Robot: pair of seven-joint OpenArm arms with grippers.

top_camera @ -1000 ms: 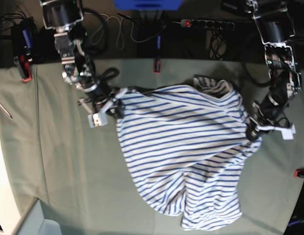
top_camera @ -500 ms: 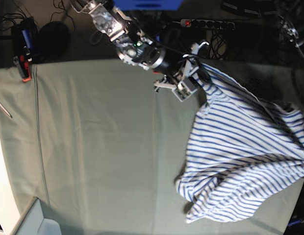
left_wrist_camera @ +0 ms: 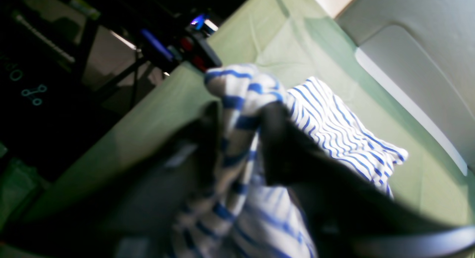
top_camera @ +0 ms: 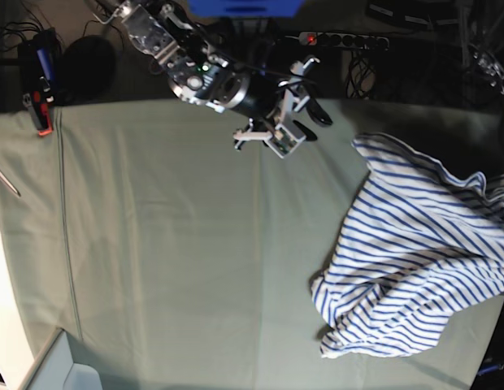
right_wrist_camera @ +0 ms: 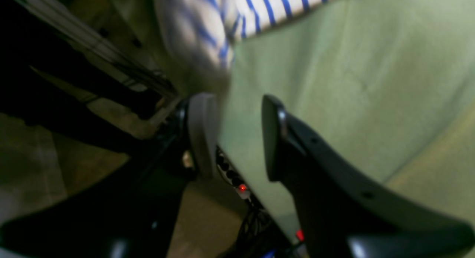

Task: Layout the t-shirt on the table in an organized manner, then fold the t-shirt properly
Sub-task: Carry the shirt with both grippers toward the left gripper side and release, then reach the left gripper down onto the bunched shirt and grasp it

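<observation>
While the left pincer (left_wrist_camera: 237, 139) pinches the t-shirt (top_camera: 414, 268), bunching it at the surface's (top_camera: 154, 244) right edge | right pincer (top_camera: 305, 101) gapes empty, far edge.

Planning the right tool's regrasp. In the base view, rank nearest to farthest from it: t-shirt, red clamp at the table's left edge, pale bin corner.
1. t-shirt, on the view's right of the right tool.
2. red clamp, far left edge.
3. pale bin corner, bottom left.
</observation>
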